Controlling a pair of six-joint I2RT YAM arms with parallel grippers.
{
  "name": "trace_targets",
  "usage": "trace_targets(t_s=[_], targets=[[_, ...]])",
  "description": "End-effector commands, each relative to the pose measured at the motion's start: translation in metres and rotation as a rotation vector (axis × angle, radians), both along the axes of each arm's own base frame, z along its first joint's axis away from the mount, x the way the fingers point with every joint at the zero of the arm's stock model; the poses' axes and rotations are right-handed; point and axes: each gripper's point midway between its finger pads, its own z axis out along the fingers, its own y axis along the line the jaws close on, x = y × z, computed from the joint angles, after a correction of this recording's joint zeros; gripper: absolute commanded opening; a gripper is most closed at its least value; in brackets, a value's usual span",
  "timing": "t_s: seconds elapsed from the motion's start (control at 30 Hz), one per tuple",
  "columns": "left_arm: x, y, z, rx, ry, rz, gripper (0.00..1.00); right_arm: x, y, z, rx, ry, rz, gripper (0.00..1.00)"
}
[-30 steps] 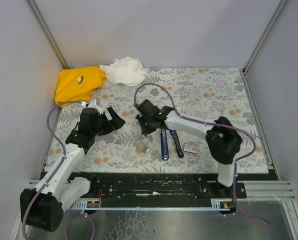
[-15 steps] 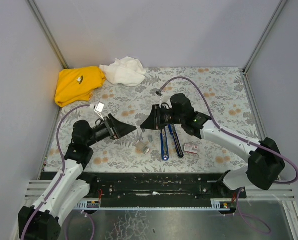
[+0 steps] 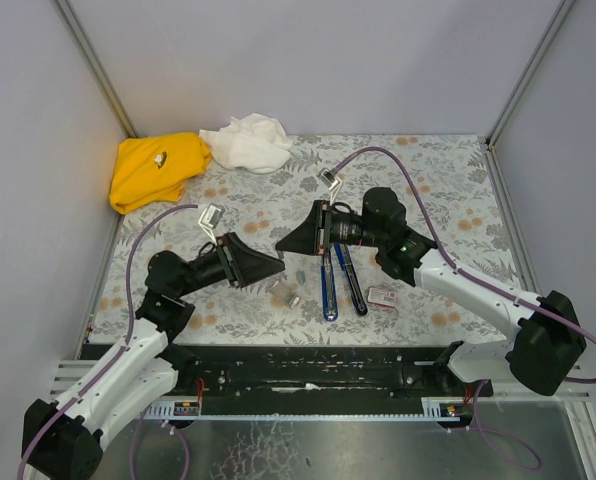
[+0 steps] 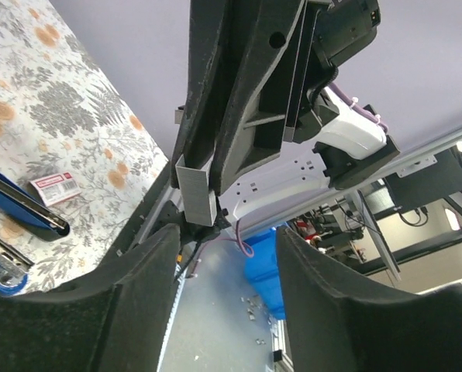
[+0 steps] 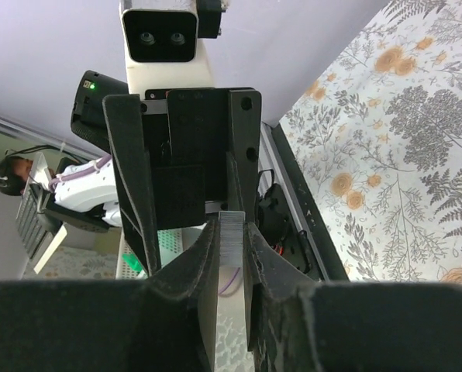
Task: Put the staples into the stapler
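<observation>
Your right pincer (image 3: 288,245) is clamping down on the staple strip (image 5: 231,232), hanging just left of the far end of the stapler (image 3: 327,290). Your left pincer (image 3: 268,266) is facing it from further left, fingers (image 4: 107,302) half open with nothing between them. The stapler is lying opened out, its two arms side by side on the surface (image 3: 448,190), with its near end sitting close to the front edge. The staples box (image 3: 381,295) is sitting just right of it, not touching, and some grey bits (image 3: 283,292) are lying just left. Bare floral room is stretching out beyond and to the right of the stapler.
</observation>
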Motion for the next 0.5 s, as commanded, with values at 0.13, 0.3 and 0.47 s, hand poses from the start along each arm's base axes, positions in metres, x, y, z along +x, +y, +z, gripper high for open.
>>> trace_targets(t_s=[0.13, 0.3, 0.47], targets=[[-0.006, -0.008, 0.036, -0.101, -0.075, -0.015, 0.43, -0.017, -0.003, 0.035, 0.115, -0.046, 0.062, 0.2], [-0.001, -0.009, 0.036, -0.106, -0.061, 0.009, 0.45, -0.02, -0.004, 0.036, 0.128, -0.042, 0.072, 0.2], [0.002, -0.007, 0.039, -0.123, -0.048, 0.036, 0.41, -0.022, -0.005, 0.036, 0.131, -0.036, 0.075, 0.19]])
